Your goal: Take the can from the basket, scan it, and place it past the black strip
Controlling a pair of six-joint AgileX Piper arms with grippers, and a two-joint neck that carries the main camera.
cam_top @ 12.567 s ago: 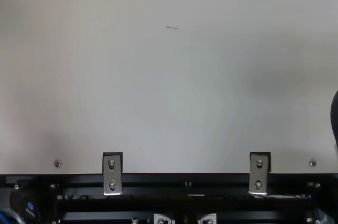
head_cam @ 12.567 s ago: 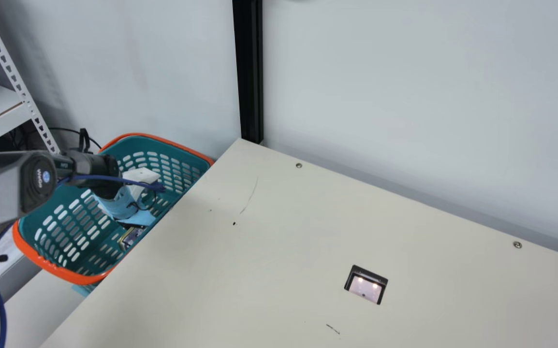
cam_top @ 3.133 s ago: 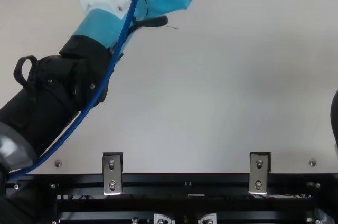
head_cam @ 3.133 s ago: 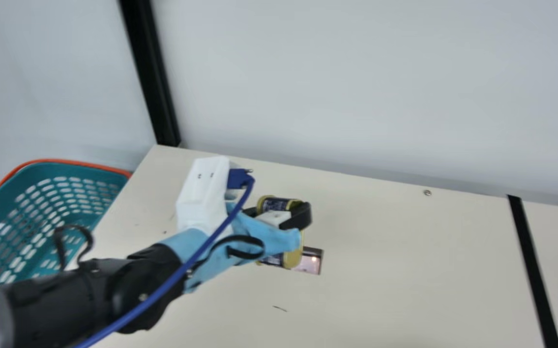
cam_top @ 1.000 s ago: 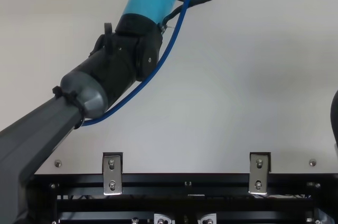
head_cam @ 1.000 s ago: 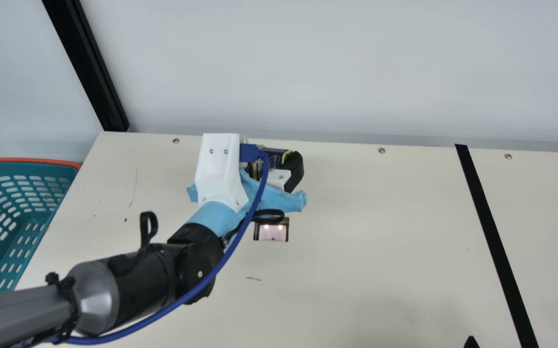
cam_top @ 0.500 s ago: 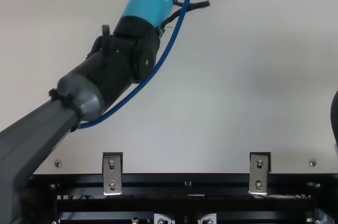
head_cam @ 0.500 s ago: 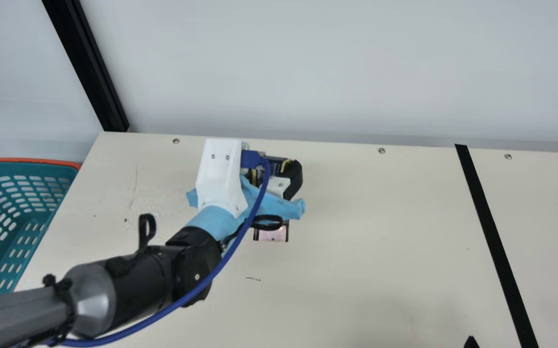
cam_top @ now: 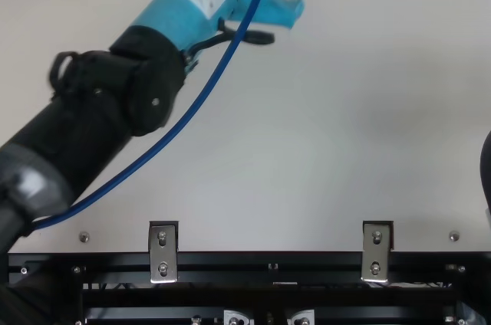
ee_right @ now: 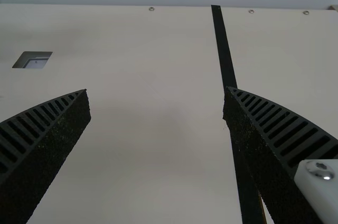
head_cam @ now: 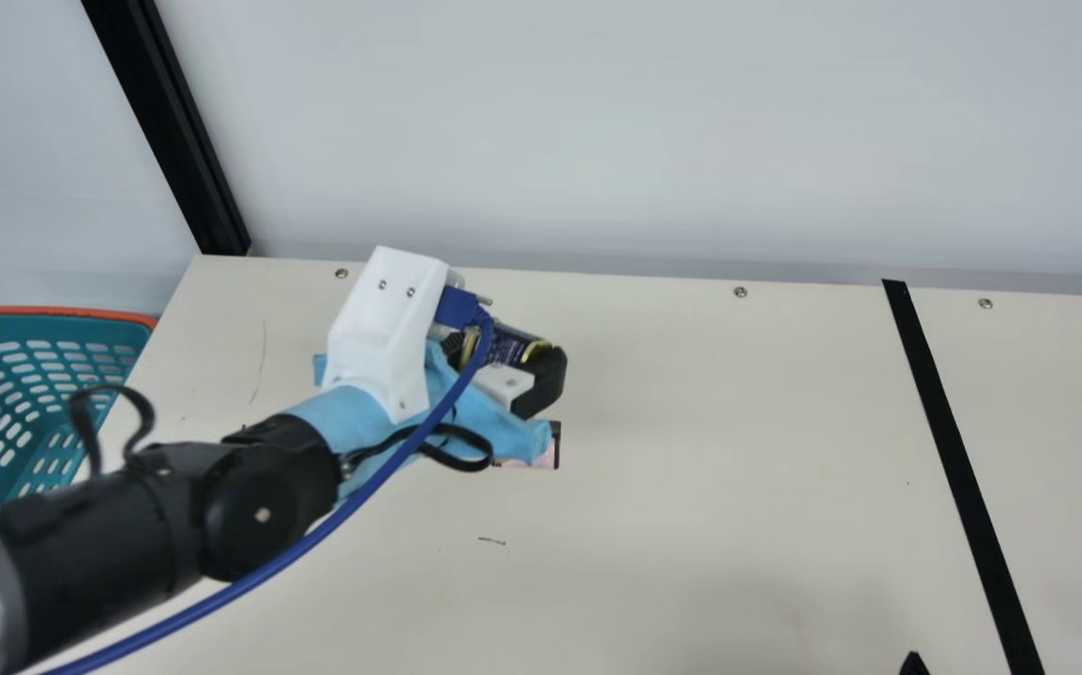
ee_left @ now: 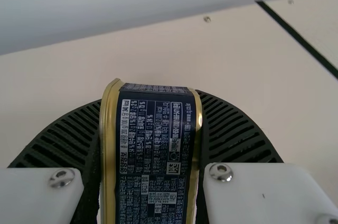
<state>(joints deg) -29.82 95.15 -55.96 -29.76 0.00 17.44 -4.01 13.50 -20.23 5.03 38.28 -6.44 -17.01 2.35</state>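
Left tool (head_cam: 505,349) well left of the flat black strip (head_cam: 956,464), dark-blue gold-rimmed can (ee_left: 153,150) gripped; probably still scanning. Right tool's (ee_right: 157,94) open.

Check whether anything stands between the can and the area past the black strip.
Nothing visible stands directly between the can and the far side of the black strip. The open right gripper is at the main view's bottom edge, by the strip, so a path swinging there might meet it.

Basket (head_cam: 58,310) left of table (head_cam: 738,422); scanner (ee_right: 37,61) in table; strip (head_cam: 951,450) right of scanner
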